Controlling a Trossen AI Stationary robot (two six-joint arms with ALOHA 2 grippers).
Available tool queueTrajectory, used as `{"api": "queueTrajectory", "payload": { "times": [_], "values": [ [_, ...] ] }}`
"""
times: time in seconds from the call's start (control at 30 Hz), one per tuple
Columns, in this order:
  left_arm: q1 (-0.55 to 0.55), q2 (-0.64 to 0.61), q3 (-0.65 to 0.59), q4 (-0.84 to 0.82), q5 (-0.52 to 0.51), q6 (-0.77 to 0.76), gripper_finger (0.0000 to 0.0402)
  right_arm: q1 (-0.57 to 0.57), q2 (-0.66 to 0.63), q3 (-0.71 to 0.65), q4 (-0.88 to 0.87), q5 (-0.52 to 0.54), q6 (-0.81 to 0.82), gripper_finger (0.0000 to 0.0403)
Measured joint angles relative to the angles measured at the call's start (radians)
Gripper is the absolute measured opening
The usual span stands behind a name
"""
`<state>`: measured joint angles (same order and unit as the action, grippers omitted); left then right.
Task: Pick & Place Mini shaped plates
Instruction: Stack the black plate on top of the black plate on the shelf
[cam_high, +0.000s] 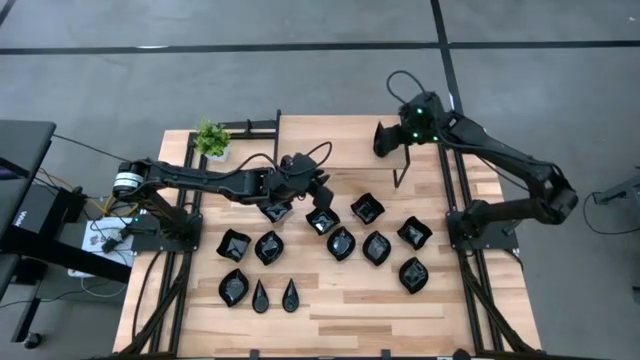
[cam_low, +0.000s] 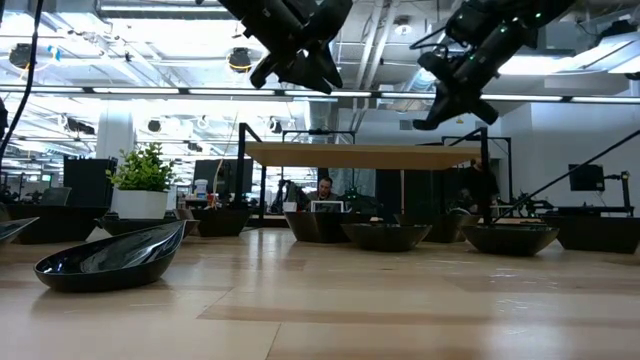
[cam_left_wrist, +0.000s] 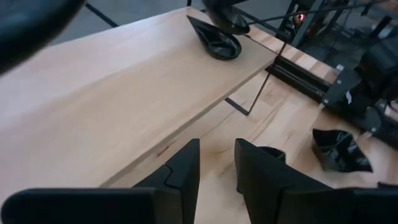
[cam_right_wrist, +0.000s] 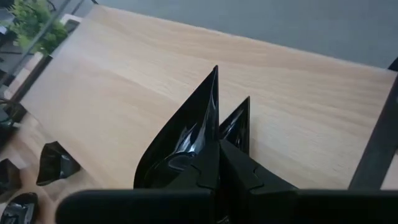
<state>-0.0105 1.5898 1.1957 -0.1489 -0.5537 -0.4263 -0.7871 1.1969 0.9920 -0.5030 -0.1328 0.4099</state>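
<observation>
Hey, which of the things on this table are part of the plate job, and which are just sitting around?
Part of the job:
- glossy black mini shaped plates spread on the wooden table
- black teardrop plate pinched in the right gripper
- left gripper, open above the plates

Just lying about:
- small green potted plant in a white pot, at a table corner

A small green potted plant (cam_high: 211, 138) stands at the back corner of the wooden table (cam_high: 350, 310), well apart from the left claw (cam_high: 320, 193), on the side of that arm's base. A raised wooden shelf (cam_high: 340, 140) on thin black legs is just beyond this claw; the right claw (cam_high: 385, 140) is above its edge. Far behind the table, a person (cam_low: 323, 189) sits in the room.
</observation>
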Motion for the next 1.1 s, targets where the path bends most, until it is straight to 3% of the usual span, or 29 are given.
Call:
{"api": "queueTrajectory", "payload": {
  "times": [0.3, 0.77, 1.1],
  "values": [
    [-0.013, -0.07, -0.034, 0.021, 0.001, 0.055, 0.0102, -0.001, 0.034, 0.0, -0.021, 0.022, 0.001, 0.0],
    [-0.042, -0.529, -0.51, 0.378, 0.0, 0.044, 0.0102, -0.003, 0.034, 0.0, -0.058, 0.03, 0.015, 0.0],
    [-0.046, -0.572, -0.576, 0.418, 0.001, 0.025, 0.0102, 0.011, 0.035, 0.0, -0.035, 0.049, 0.064, 0.0]
  ]
}}
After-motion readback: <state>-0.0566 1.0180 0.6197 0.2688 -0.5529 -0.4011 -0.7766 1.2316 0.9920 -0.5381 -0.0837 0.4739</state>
